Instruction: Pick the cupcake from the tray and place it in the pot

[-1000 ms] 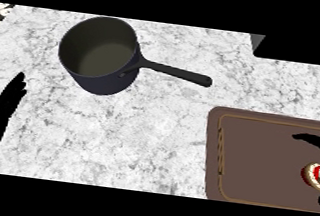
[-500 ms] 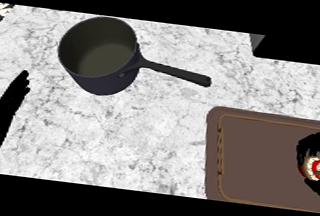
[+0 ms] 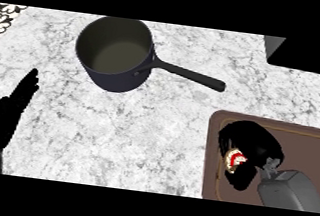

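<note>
white marble counter (image 3: 153, 129) held a brown tray (image 3: 294, 130) at the right and a dark pot (image 3: 113, 54) up top, while the right hand (image 3: 252, 144) curled round the cupcake (image 3: 235, 160) over the tray and the left hand (image 3: 2, 118) rested flat and open at the left edge.

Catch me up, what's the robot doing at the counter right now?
The right hand is over the brown tray at the counter's right, fingers curled round the cupcake, of which only a bit of red and white topping shows. The cupcake is not yet in the pot: the pot stands up and to the left on the marble counter, its handle pointing toward the tray. The left hand rests open at the left edge.
</note>
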